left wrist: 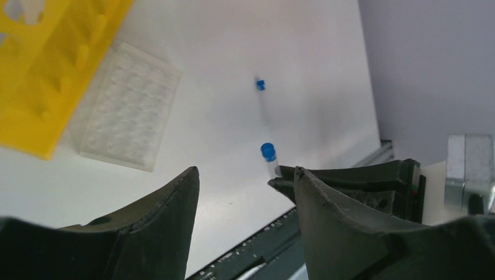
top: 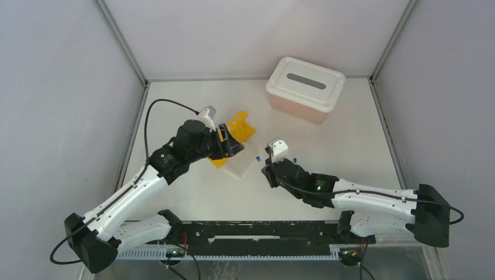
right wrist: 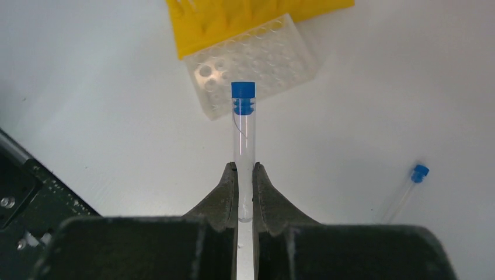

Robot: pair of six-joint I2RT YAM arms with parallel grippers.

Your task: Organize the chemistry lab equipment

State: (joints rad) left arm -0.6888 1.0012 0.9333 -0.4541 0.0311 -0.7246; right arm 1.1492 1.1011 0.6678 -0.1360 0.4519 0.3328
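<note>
Right end effector [right wrist: 245, 177] grips blue-capped tube [right wrist: 243, 131], cap pointing toward grid rack [right wrist: 265, 55]

Left gripper [left wrist: 245, 175] spread wide; right gripper [right wrist: 245, 170] pinching tube [right wrist: 243, 131].

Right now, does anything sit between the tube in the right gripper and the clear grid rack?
Nothing visible: bare table lies between the held tube and the grid rack. The left gripper hovers beyond the rack.
</note>
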